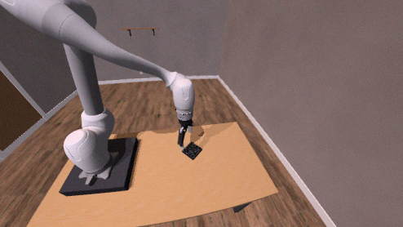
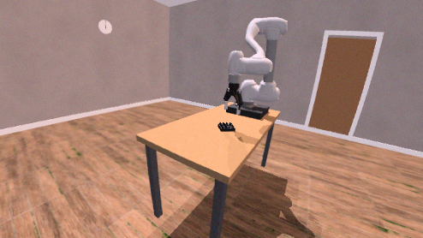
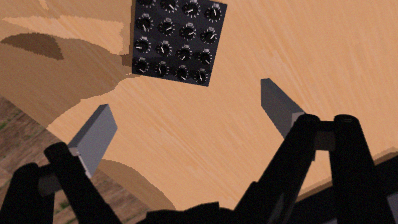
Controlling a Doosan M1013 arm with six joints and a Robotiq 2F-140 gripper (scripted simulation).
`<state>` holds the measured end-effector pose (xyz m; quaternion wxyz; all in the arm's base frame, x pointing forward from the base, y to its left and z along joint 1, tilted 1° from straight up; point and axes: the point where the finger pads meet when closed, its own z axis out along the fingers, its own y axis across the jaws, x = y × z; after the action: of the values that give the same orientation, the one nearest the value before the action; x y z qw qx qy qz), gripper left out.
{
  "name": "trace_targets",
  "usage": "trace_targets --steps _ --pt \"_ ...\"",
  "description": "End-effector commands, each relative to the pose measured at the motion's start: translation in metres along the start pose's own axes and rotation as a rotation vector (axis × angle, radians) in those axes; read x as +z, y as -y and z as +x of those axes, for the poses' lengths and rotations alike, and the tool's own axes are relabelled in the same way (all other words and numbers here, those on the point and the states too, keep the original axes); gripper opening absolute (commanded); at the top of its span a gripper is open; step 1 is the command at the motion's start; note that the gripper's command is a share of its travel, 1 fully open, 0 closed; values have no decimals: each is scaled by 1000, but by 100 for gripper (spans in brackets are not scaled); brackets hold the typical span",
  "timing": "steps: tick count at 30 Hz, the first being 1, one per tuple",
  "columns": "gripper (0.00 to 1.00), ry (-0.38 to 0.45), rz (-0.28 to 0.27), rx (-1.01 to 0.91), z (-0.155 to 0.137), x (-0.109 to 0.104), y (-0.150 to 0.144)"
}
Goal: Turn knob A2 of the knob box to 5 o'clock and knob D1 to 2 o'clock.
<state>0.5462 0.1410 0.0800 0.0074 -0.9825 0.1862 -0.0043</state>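
Observation:
The knob box is a small black square box with a grid of round knobs, each with a white line. It stands flat on the wooden table. In the wrist view it sits at the top middle, slightly rotated, with its upper edge cut off. My gripper is wide open and empty. It hangs above the table, a little short of the box and toward the table's far edge, touching nothing. Knob names are too small to read.
The arm's dark base plate sits on one end of the table. The table's edge and the wooden floor show at the left of the wrist view. A door is in the far wall.

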Motion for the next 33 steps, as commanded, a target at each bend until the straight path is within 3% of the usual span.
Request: trace_targets --steps 1,10,11,33 --pt "100 -7 -10 129 -1 6 3" --pt "100 -8 -10 304 -1 16 7" --pt "12 -8 -10 304 -1 16 7" --pt "12 -8 -10 304 -1 16 7"
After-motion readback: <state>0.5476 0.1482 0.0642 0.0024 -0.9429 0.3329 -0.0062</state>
